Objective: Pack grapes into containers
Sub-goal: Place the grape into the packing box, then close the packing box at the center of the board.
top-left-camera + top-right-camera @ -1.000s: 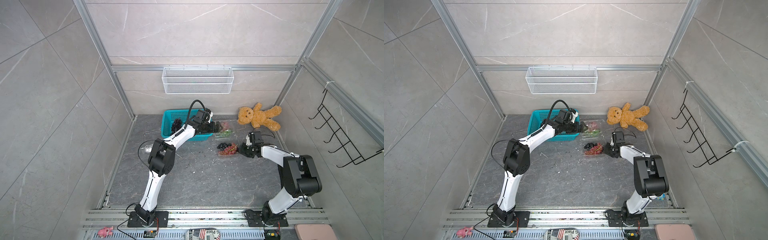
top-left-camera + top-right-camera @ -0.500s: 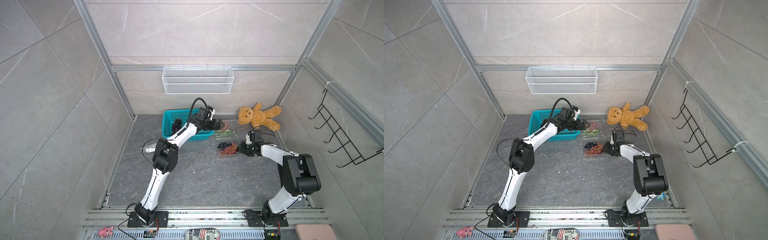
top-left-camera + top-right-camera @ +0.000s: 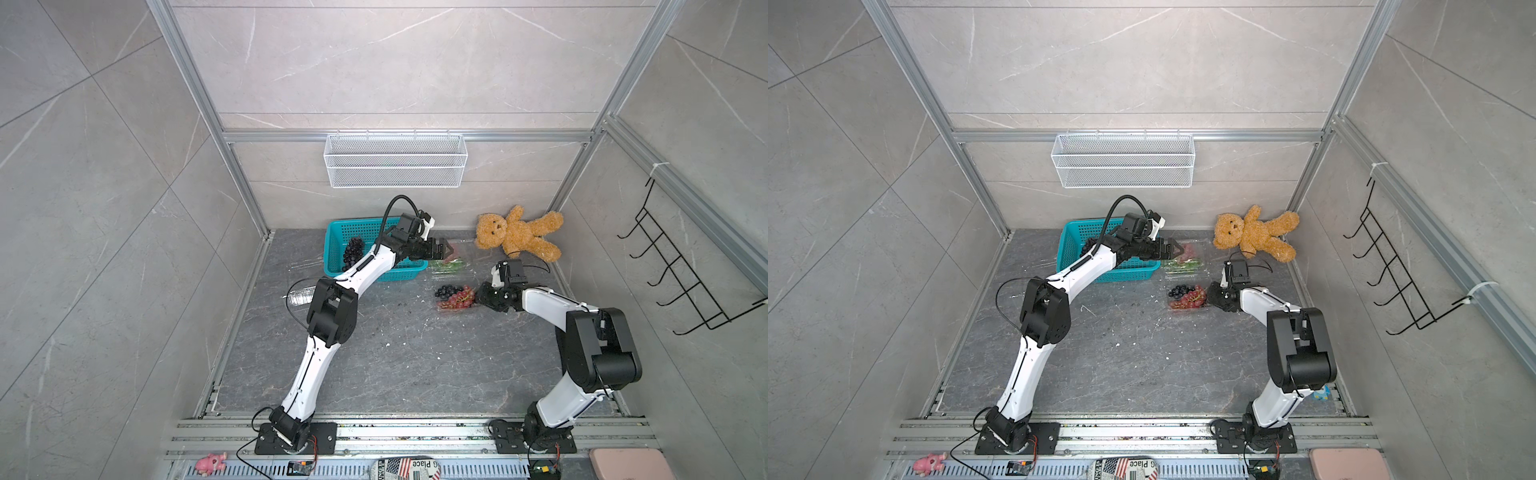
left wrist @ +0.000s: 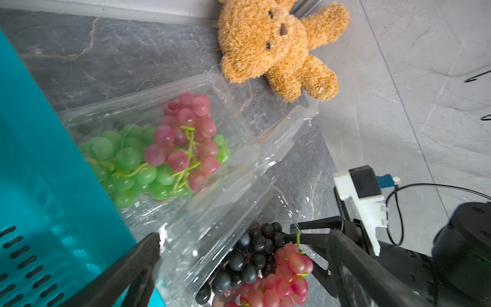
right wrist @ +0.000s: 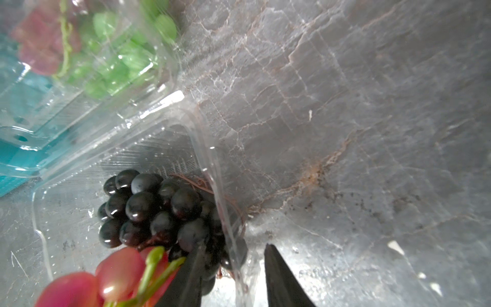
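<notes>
Packed: two clear plastic clamshell boxes [image 4: 233, 111] [image 5: 210, 159].
Outstanding: dark purple grape bunch [image 3: 353, 251] in teal perforated basket [image 3: 357, 230].
Left gripper [image 3: 448, 250]: wide apart, empty.
Right gripper [image 5: 235, 245]: part-open, astride box wall.

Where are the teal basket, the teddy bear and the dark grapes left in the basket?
teal basket [image 3: 357, 227], in a top view, back wall.
teddy bear [image 3: 517, 239], in a top view, belly.
dark grapes [image 3: 353, 251], in a top view, middle of bunch.

Red grapes [image 5: 117, 268] cropped at right wrist view's edge; far container [image 5: 61, 111] blurred
</notes>
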